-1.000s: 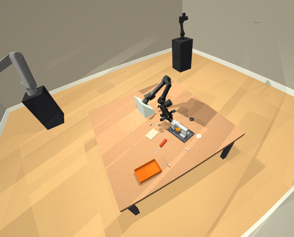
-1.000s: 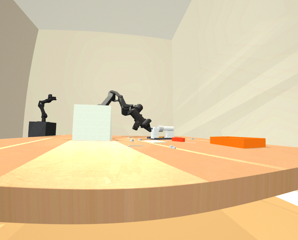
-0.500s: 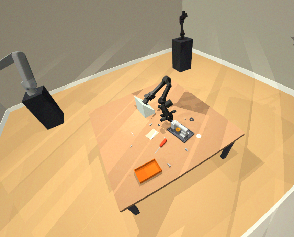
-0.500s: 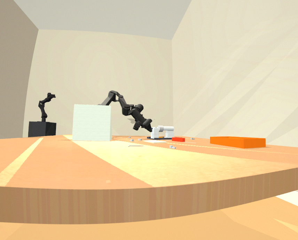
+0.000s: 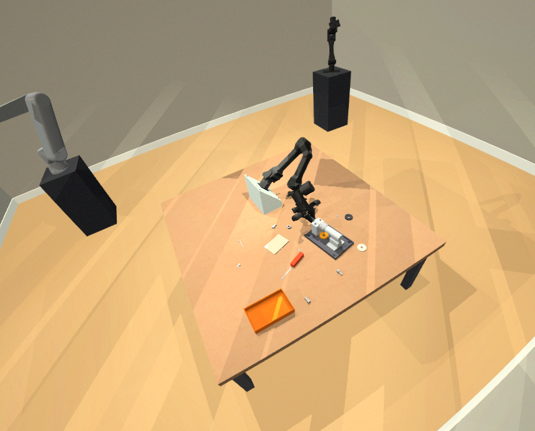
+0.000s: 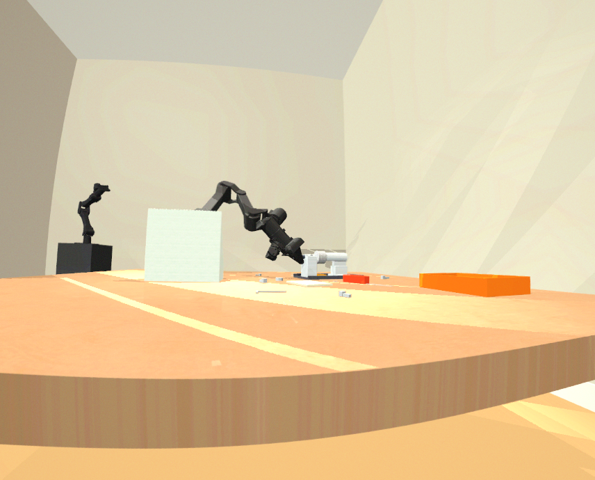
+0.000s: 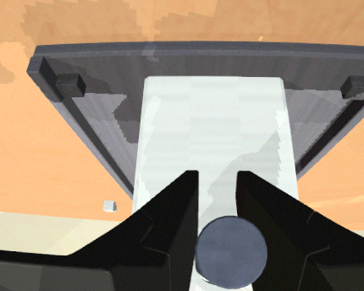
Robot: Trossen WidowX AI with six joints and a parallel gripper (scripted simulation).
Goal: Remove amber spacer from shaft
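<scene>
My gripper point(image 5: 310, 217) point(image 6: 302, 261) point(image 7: 217, 183) is shut on the shaft point(image 7: 231, 252), whose round grey-blue end shows between the fingers in the wrist view. The fingers are close against the near white block point(image 5: 315, 227) point(image 6: 308, 266) point(image 7: 217, 114). Beyond it, a thick white cylinder point(image 5: 334, 232) point(image 6: 337, 257) lies in line with the shaft, above a second white block. The amber spacer point(image 5: 323, 235) lies flat on the dark base plate point(image 5: 321, 246) point(image 7: 115, 63), under the shaft line between the blocks. Pale rings around the shaft are too small to tell apart.
A black ring point(image 5: 349, 216) and a cream ring point(image 5: 361, 247) lie beside the plate. A red screwdriver point(image 5: 297, 259) point(image 6: 355, 279), a pale card point(image 5: 276, 243), small screws and an orange tray point(image 5: 251, 320) point(image 6: 504, 284) are on the table. A pale upright panel point(image 5: 257, 194) point(image 6: 183, 245) stands by the arm base.
</scene>
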